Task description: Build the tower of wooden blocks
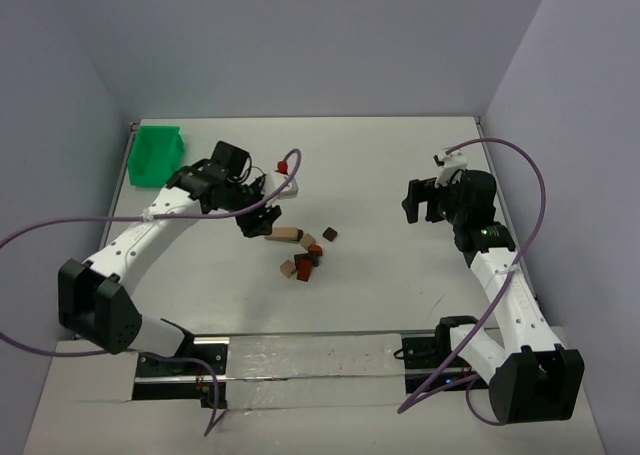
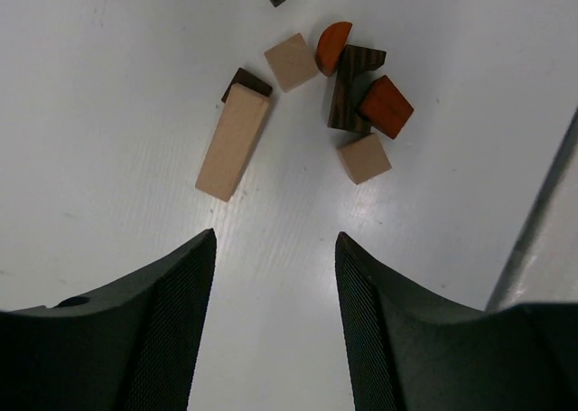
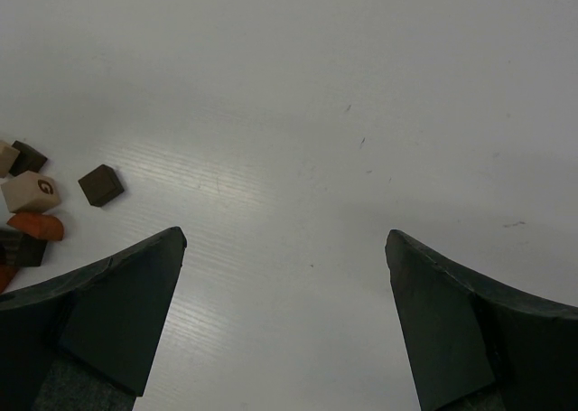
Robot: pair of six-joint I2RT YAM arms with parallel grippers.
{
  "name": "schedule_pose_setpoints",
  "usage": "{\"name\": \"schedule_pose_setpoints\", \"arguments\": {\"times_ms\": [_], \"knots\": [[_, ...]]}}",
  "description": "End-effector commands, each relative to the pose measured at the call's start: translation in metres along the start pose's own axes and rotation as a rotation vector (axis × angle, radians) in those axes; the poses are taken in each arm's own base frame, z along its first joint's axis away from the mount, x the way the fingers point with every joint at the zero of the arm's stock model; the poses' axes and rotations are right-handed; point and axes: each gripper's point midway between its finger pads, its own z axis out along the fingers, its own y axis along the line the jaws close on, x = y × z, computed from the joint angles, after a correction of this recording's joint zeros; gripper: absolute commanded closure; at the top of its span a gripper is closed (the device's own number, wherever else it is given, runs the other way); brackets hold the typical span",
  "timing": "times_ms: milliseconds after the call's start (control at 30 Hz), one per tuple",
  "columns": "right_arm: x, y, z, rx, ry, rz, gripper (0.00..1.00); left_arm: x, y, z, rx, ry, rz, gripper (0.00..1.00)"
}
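The wooden blocks lie in a loose cluster (image 1: 300,250) on the white table. In the left wrist view a long tan block (image 2: 233,142) lies flat with a small dark block (image 2: 247,82) at its far end. Beyond are a tan cube (image 2: 291,62), a reddish half-round (image 2: 333,46), a dark brown block (image 2: 350,88), a reddish-brown block (image 2: 386,107) and another tan cube (image 2: 364,158). My left gripper (image 2: 275,239) is open and empty, just short of the cluster (image 1: 260,220). My right gripper (image 1: 420,203) is open and empty (image 3: 284,239), well right of the blocks.
A green tray (image 1: 155,155) sits at the far left corner. A lone dark cube (image 1: 330,233) lies right of the cluster and also shows in the right wrist view (image 3: 100,184). Purple cables loop off both arms. Grey walls enclose the table on three sides.
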Motion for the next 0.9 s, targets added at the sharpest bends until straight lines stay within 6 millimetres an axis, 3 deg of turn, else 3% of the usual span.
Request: {"name": "schedule_pose_setpoints", "arguments": {"times_ms": [0, 133, 367, 867], "knots": [[-0.017, 0.001, -0.004, -0.009, -0.038, -0.021, 0.00, 0.006, 0.019, 0.039, 0.011, 0.084, 0.133, 0.36], [-0.016, 0.000, -0.003, -0.007, -0.031, -0.021, 0.00, 0.018, 0.037, 0.067, -0.005, 0.135, 0.168, 0.31], [-0.012, 0.001, 0.003, -0.024, -0.007, -0.018, 0.00, 0.015, 0.056, 0.087, -0.015, 0.138, 0.291, 0.31], [-0.006, -0.003, 0.012, -0.019, 0.035, -0.014, 0.00, 0.025, 0.035, 0.122, 0.124, 0.134, 0.320, 0.22]]}}
